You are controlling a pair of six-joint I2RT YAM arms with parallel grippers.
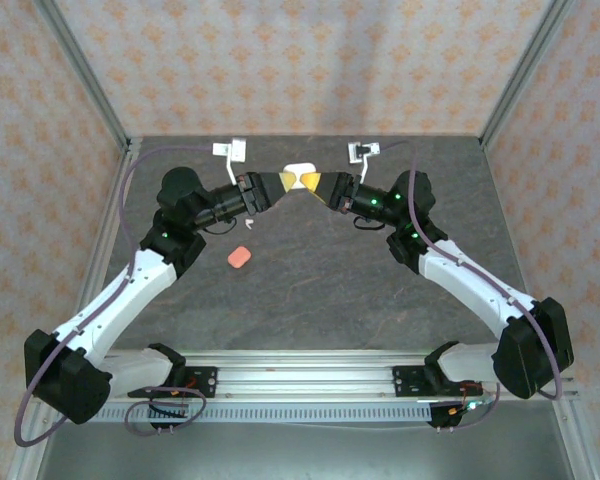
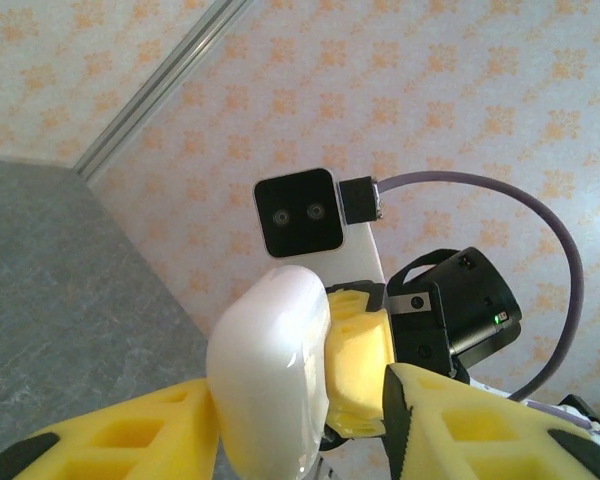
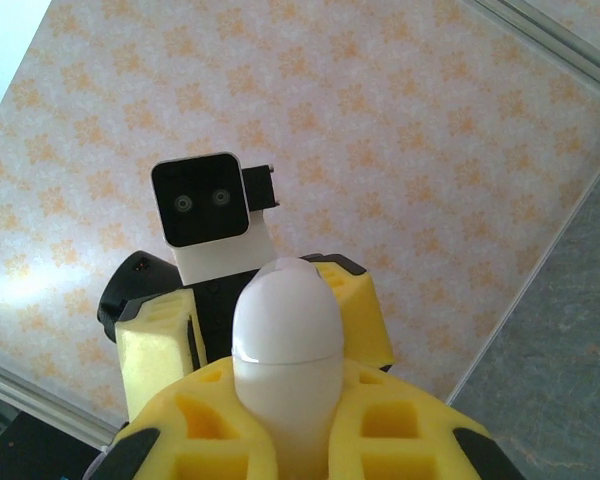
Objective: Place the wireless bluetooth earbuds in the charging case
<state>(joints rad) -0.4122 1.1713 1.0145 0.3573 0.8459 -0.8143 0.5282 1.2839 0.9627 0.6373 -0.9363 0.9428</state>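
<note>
1. White and smooth, the charging case [image 1: 300, 178] is held in the air over the far part of the tabletop [image 1: 360, 280], at 12 o'clock in the top view. The two hands meet there tip to tip.
2. The right hand [image 1: 320, 186] reaches in from the 3 o'clock side and is clenched on the charging case. In its wrist view the yellow fingers [image 3: 390, 420] press the lower part of the case from both sides. The rounded end stands out beyond them toward 12 o'clock.
3. A thin seam runs across the case, and the lid sits closed.
4. The left hand [image 1: 278, 184] reaches in from the 9 o'clock side. Its fingers [image 2: 130, 430] stand on both sides of the same case. In the right wrist view a dark gap shows between one of these fingers and the case, so this hand is spread around it and not clamped.
5. A pink-red case [image 1: 240, 257] lies flat on the tabletop at about 9 o'clock from the middle, apart from both arms.
6. A tiny white earbud [image 1: 249, 222] lies at about 10 o'clock from the middle, between the pink-red case and the left arm. It is too small to tell how its stem points.
7. Two small white wrist cameras are held up on brackets on the arms, at 11 and 1 o'clock.
</note>
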